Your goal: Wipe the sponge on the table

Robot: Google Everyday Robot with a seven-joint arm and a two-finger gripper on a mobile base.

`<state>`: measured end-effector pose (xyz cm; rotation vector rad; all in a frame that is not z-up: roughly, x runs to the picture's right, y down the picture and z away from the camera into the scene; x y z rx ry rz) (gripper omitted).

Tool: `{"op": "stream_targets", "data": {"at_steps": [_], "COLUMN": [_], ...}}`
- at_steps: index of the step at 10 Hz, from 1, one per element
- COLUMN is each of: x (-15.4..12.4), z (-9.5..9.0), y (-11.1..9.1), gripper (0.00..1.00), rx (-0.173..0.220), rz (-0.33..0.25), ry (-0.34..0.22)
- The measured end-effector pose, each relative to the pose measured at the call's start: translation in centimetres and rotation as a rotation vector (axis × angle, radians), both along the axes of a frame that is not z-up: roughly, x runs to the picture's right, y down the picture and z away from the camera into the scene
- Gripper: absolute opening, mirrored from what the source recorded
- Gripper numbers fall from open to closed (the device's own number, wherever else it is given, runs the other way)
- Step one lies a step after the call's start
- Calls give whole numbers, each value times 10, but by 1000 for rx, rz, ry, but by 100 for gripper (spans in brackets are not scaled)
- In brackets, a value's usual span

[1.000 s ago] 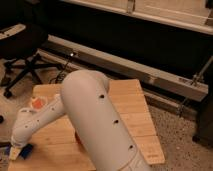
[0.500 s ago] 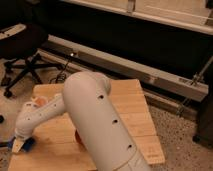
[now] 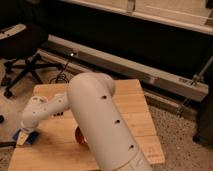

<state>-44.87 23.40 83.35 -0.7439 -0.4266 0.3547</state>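
The white arm reaches from the lower middle across the table [image 3: 131, 116], a small light wooden plank top. My gripper [image 3: 24, 135] is down at the table's near-left edge, closed on the white sponge [image 3: 31, 139]. The sponge shows only as a pale patch between the gripper's blue parts, resting on the wood. The arm's wrist hides the contact between them.
A copper-red bowl [image 3: 79, 136] sits mid-table, mostly hidden behind the arm's thick link. A black office chair [image 3: 24, 52] stands on the floor at the far left. A long grey metal rail [image 3: 150, 75] runs behind the table. Speckled floor lies to the right.
The gripper and the white sponge have slid a little away from the near-left corner, further onto the table top. The arm's elbow shifted slightly with it.
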Motion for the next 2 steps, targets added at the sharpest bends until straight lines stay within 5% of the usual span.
{"op": "stream_targets", "data": {"at_steps": [2], "x": [9], "z": [10], "y": [-7], "gripper": [11], "rx": [-9], "rz": [11], "ry": [15]}}
